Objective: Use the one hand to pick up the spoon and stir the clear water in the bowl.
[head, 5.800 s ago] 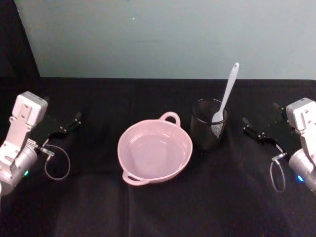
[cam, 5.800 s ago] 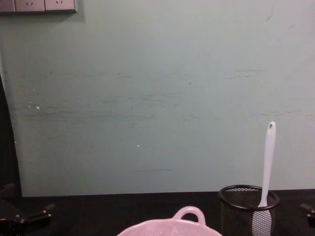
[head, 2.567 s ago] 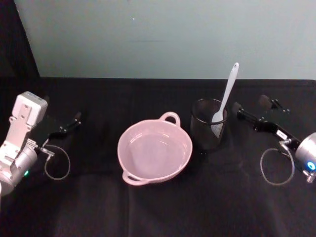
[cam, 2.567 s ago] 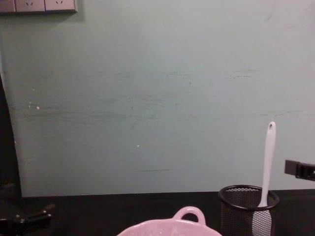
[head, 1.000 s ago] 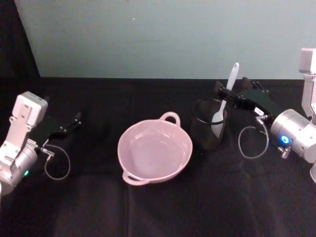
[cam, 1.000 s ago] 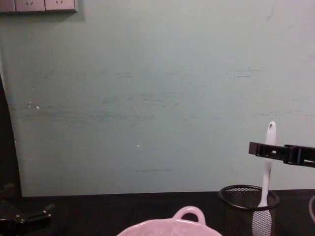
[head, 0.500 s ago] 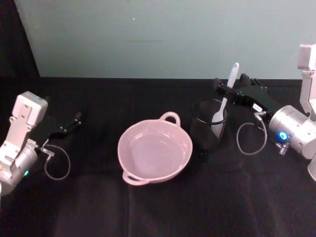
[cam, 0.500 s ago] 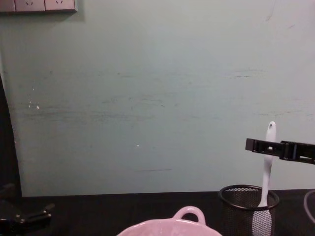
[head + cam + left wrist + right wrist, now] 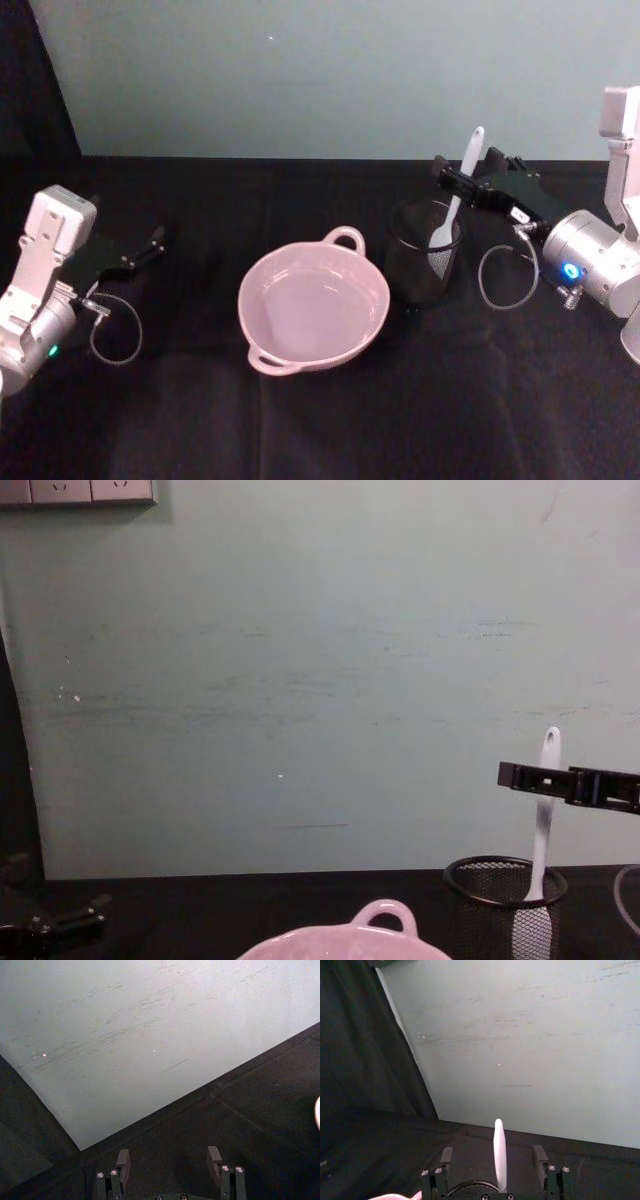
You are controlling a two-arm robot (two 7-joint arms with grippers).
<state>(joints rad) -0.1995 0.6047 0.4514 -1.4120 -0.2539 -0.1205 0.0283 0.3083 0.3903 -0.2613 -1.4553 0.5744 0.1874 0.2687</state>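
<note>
The right claw [image 9: 466,180], black and two-fingered on a silver wrist with a glowing blue ring, is raised above the desk with its jaws spread wide, one on each side of the handle of the slim white plastic spoon [image 9: 458,192]. The right wrist view shows gaps between the spoon [image 9: 499,1152] and both fingers [image 9: 446,1156], so the claw [image 9: 492,1156] grips nothing. The spoon stands leaning, scoop down, in a black wire-mesh cup [image 9: 423,262]. Just beside the cup, to its left, the wide pale pink glossy bowl [image 9: 262,285] sits on the black-draped desk [image 9: 300,420]. Well apart at the desk's left side, the left claw [image 9: 155,240] rests low, jaws open and empty.
</note>
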